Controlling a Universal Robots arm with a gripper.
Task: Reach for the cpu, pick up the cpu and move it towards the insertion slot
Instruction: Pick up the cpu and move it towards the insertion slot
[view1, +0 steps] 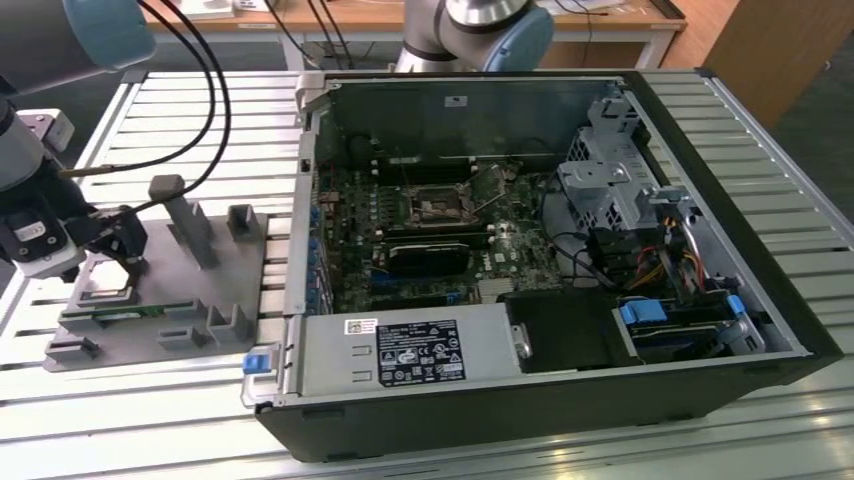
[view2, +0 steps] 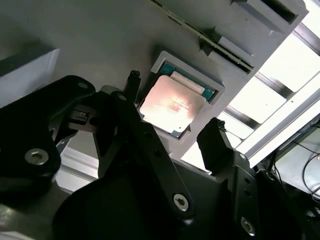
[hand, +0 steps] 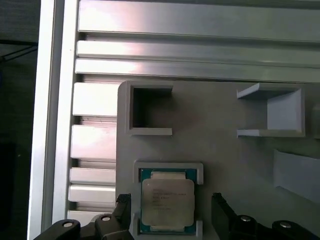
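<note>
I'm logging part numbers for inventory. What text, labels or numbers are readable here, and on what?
Nothing can be quoted.
cpu: faint print on its lid, too blurred.
Black label on the power supply: white print, too small.
White sticker on the case wall: too small.

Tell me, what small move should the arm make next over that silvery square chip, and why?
Probably lower the gripper a little, until its black fingers are level with the edges of the silvery square cpu. The gripper is open, with the fingers flanking the chip without touching, apparently above it. The chip lies flat in its recess in the grey plastic tray.
</note>
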